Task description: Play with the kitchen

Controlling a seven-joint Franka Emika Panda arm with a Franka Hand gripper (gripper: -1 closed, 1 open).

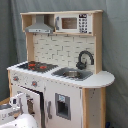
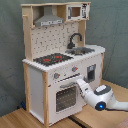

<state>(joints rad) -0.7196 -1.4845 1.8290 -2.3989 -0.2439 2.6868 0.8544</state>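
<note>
The kitchen stands upright, white and light wood, with a black-red hob, grey sink, black tap and grey hood. In the second exterior view the kitchen fills the left and middle. There my white arm reaches in from the lower right. My gripper sits at the top edge of the windowed oven door, just under the knobs. In the first exterior view my gripper shows at the lower left, in front of the oven door.
A grey curtain hangs behind the kitchen. It rests on a wooden surface. A narrow cabinet door with a small dark window is beside the oven. A toy microwave sits on the top shelf.
</note>
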